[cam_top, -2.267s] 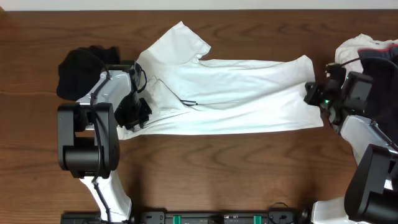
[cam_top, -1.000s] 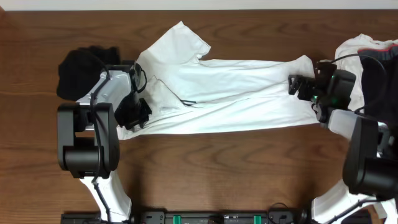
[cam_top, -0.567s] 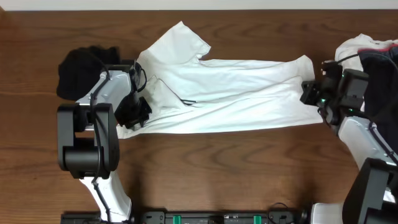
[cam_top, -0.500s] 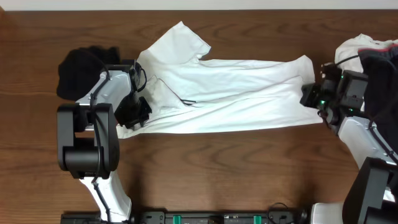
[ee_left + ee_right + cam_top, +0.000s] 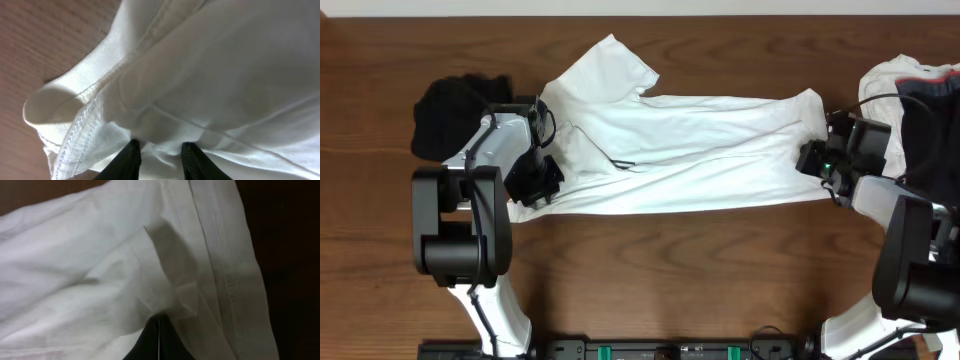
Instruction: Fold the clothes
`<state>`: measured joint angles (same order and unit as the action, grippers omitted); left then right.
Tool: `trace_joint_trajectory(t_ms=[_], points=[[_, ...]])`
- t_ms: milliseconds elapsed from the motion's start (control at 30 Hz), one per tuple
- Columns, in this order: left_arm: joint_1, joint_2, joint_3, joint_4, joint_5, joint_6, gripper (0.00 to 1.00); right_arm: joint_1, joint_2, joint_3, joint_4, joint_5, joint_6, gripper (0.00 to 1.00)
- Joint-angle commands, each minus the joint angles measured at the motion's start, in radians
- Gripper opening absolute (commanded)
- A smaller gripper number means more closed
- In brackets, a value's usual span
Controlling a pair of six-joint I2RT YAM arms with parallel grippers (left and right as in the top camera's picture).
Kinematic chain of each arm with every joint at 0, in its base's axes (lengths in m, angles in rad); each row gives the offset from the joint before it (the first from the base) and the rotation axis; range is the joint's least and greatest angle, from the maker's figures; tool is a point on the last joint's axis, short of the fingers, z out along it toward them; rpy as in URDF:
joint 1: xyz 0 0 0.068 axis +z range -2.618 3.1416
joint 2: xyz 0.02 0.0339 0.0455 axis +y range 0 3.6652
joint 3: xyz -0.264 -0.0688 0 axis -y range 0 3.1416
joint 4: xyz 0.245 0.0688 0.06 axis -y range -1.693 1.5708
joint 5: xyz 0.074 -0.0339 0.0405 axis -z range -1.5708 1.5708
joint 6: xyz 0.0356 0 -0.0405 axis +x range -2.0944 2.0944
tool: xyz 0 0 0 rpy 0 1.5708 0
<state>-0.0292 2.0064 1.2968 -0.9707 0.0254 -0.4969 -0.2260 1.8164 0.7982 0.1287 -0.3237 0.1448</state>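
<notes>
Dark wood table (image 5: 650,270), and your white shirt (image 5: 700,150) is stretched out long across the middle of it, running left to right. One short sleeve (image 5: 605,70) sticks up toward the far side at the left end. The cloth is plain white on the side you can see, with a few soft creases running along its length.

Your left gripper (image 5: 161,159) is down at the near left corner of the shirt. In the wrist view the black fingers (image 5: 131,159) are part open with hemmed cloth just below and between them, so it's not grasping the shirt there. Your right gripper (image 5: 158,341) is at the right end. Its jaws are pressed tight together, and the cloth puckers right into the tips, so it looks clamped on a small pinch of that edge.

Off to the far left, a black garment (image 5: 445,115) sits crumpled behind the left arm. At the far right edge there's a pile of clothes (image 5: 910,85), white and dark, just past the right arm.
</notes>
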Motion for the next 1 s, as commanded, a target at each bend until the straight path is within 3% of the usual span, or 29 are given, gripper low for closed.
trace_joint_trajectory(t_ms=[0, 100, 233, 300, 367, 467, 500, 733, 967], points=[[0.003, -0.031, 0.052, 0.005, -0.018, 0.008, 0.31, -0.003, 0.007, 0.006, 0.009, 0.005, -0.004, 0.02], [-0.009, -0.119, 0.095, -0.008, -0.018, 0.005, 0.31, -0.003, 0.007, 0.006, 0.007, 0.006, -0.004, 0.03], [-0.046, -0.246, 0.111, -0.004, -0.018, 0.005, 0.48, -0.003, 0.007, 0.006, 0.002, 0.006, -0.004, 0.07], [-0.069, -0.294, 0.111, -0.005, -0.018, 0.006, 0.50, -0.003, 0.007, 0.006, 0.000, 0.005, -0.004, 0.13], [-0.097, -0.323, 0.110, -0.014, -0.018, 0.006, 0.50, -0.003, 0.007, 0.006, -0.007, 0.006, -0.004, 0.34], [-0.157, -0.330, 0.110, -0.020, -0.017, 0.065, 0.50, -0.003, 0.007, 0.006, -0.023, 0.005, -0.003, 0.88], [-0.182, -0.327, 0.109, -0.020, -0.017, 0.102, 0.50, -0.003, 0.007, 0.006, -0.030, 0.005, -0.003, 0.99], [-0.322, -0.325, 0.109, 0.014, -0.018, 0.327, 0.50, -0.003, 0.007, 0.006, -0.074, 0.006, -0.004, 0.99], [-0.373, -0.321, 0.106, 0.032, -0.018, 0.353, 0.50, -0.003, 0.007, 0.006, -0.076, 0.006, -0.004, 0.99]])
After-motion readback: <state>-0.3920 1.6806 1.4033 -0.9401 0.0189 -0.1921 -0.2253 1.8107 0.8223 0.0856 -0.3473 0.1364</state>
